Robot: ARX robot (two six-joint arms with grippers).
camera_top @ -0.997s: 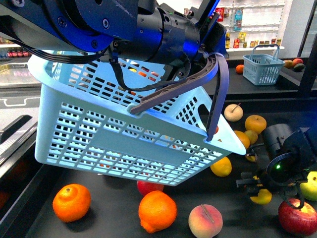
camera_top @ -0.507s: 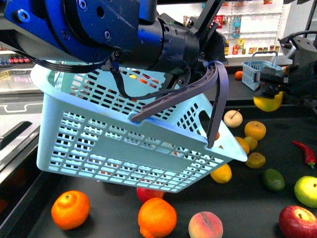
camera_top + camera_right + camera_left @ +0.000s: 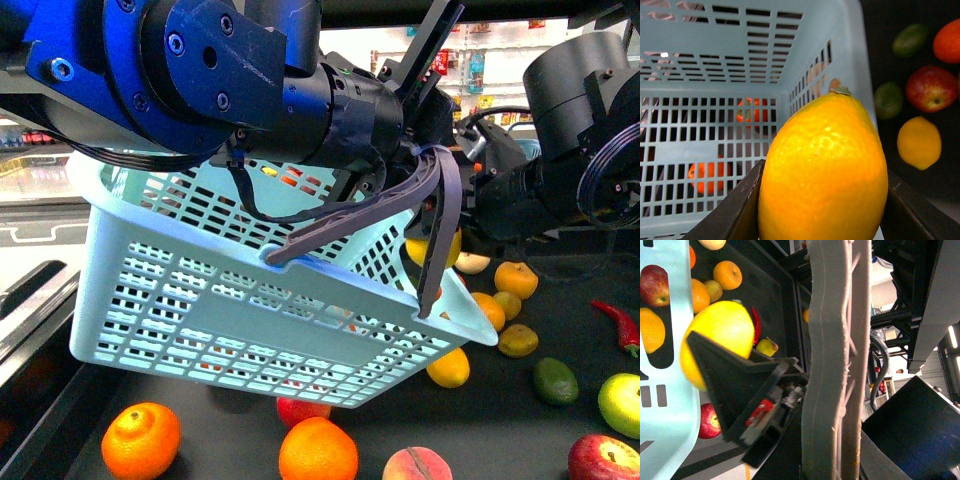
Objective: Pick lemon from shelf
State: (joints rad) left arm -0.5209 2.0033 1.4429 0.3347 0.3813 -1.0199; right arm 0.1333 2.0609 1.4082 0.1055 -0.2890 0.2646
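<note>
The lemon [image 3: 822, 170], bright yellow and oval, fills the right wrist view, and my right gripper [image 3: 823, 210] is shut on it, a dark finger on each side. In the front view the lemon [image 3: 415, 250] shows partly behind the basket handle [image 3: 440, 220], with the right gripper [image 3: 455, 232] at the rim of the light blue basket [image 3: 250, 300]. My left gripper [image 3: 400, 140] is shut on the basket handle and holds the basket tilted above the black shelf [image 3: 480, 420]. The left wrist view shows the handle [image 3: 835, 365] and the lemon [image 3: 720, 340].
On the shelf tier lie two oranges [image 3: 140, 440] [image 3: 318, 450], a peach [image 3: 416, 465], a red apple [image 3: 605, 458], a green-yellow apple [image 3: 622, 402], a dark green fruit [image 3: 555, 380], a red chili [image 3: 617, 325] and another yellow fruit [image 3: 448, 367].
My right gripper rose from low on the shelf's right side with the lemon, then carried it left to the basket's rim. The basket has stayed roughly in place.
</note>
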